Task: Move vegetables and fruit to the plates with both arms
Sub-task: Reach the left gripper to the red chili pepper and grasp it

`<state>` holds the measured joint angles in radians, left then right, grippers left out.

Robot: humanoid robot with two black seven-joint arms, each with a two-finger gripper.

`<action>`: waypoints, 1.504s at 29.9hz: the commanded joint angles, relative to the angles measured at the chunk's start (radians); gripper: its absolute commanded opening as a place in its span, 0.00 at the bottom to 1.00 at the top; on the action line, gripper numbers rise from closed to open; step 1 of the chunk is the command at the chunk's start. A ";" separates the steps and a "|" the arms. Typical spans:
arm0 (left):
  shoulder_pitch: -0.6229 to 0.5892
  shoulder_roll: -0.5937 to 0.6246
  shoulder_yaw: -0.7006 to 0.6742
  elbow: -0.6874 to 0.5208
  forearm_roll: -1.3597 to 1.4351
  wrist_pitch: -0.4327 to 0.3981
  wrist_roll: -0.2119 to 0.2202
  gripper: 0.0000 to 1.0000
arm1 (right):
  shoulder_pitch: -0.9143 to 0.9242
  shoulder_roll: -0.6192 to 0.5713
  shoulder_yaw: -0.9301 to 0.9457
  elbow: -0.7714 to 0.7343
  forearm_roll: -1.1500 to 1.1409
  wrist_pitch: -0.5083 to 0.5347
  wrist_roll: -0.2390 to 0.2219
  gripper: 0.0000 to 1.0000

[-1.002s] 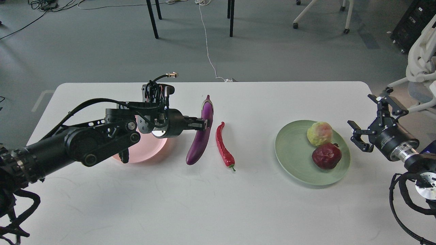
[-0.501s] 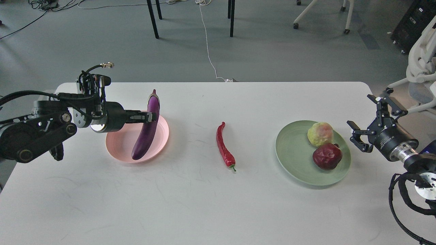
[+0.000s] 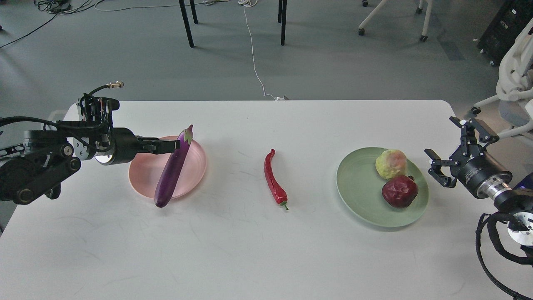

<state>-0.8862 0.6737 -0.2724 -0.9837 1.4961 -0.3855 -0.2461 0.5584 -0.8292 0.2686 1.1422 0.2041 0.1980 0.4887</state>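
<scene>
My left gripper (image 3: 174, 144) is letting go of the purple eggplant (image 3: 170, 175) near its cap end. The eggplant slants across the pink plate (image 3: 196, 160), and its lower end reaches past the plate's front rim. The red chili pepper (image 3: 275, 180) lies on the table between the plates. The pale green plate (image 3: 358, 187) holds the yellow-green fruit (image 3: 391, 163) and the dark red fruit (image 3: 399, 191). My right gripper (image 3: 436, 167) is open and empty, just right of the green plate.
The white table (image 3: 266, 250) has its far edge just behind the plates. A white chair (image 3: 514, 83) stands at the right beyond the table corner. Black legs and a white cable are on the floor behind the table.
My left gripper has carried the eggplant leftward from beside the chili to the pink plate and lowered it. The right arm, the chili and both fruits have not moved.
</scene>
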 commanded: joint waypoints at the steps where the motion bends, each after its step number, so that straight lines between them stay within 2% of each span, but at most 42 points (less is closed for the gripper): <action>1: -0.017 -0.023 -0.054 -0.134 -0.098 0.039 0.036 0.98 | -0.002 -0.002 0.003 0.002 0.000 0.000 0.000 0.97; 2: -0.017 -0.035 -0.057 -0.159 -0.129 0.040 0.063 0.98 | -0.002 -0.002 0.003 0.004 0.001 0.000 0.000 0.97; 4: -0.019 -0.091 -0.067 -0.208 -0.198 0.051 0.178 0.98 | -0.005 -0.002 0.003 0.004 0.001 0.000 0.000 0.97; 6: -0.017 -0.155 -0.068 -0.230 -0.223 0.068 0.256 0.98 | -0.012 -0.004 0.003 0.002 0.000 0.000 0.000 0.97; 8: -0.017 -0.219 -0.062 -0.230 -0.220 0.086 0.289 0.98 | -0.017 -0.007 0.003 0.002 0.001 0.000 0.000 0.97; 12: -0.005 -0.334 -0.039 -0.208 -0.197 0.099 0.307 0.98 | -0.037 -0.007 0.004 0.002 0.000 0.000 0.000 0.97; 16: -0.004 -0.408 0.028 -0.155 -0.191 0.118 0.346 0.98 | -0.044 -0.010 0.004 0.001 0.000 0.000 0.000 0.97; 25: -0.005 -0.517 0.108 -0.004 -0.149 0.151 0.346 0.98 | -0.048 -0.010 0.006 0.001 0.000 -0.003 0.000 0.97; 33: -0.004 -0.566 0.114 0.040 -0.120 0.149 0.353 0.94 | -0.048 -0.010 0.006 0.001 0.000 0.000 0.000 0.97; 41: -0.010 -0.586 0.156 0.088 -0.105 0.149 0.353 0.70 | -0.048 -0.010 0.011 0.001 0.001 0.000 0.000 0.97; 42: -0.010 -0.586 0.157 0.088 -0.099 0.148 0.353 0.63 | -0.048 -0.010 0.011 0.001 0.000 0.000 0.000 0.97; 43: -0.008 -0.586 0.159 0.088 -0.094 0.148 0.355 0.49 | -0.048 -0.010 0.011 0.001 0.001 0.000 0.000 0.97; 44: -0.008 -0.585 0.160 0.088 -0.089 0.148 0.357 0.29 | -0.048 -0.010 0.011 0.001 0.001 0.000 0.000 0.97; 45: -0.008 -0.586 0.162 0.088 -0.085 0.148 0.364 0.17 | -0.048 -0.010 0.011 0.001 0.000 0.000 0.000 0.97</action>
<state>-0.8948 0.0880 -0.1157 -0.8965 1.3985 -0.2374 0.1084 0.5108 -0.8392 0.2790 1.1428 0.2049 0.1976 0.4887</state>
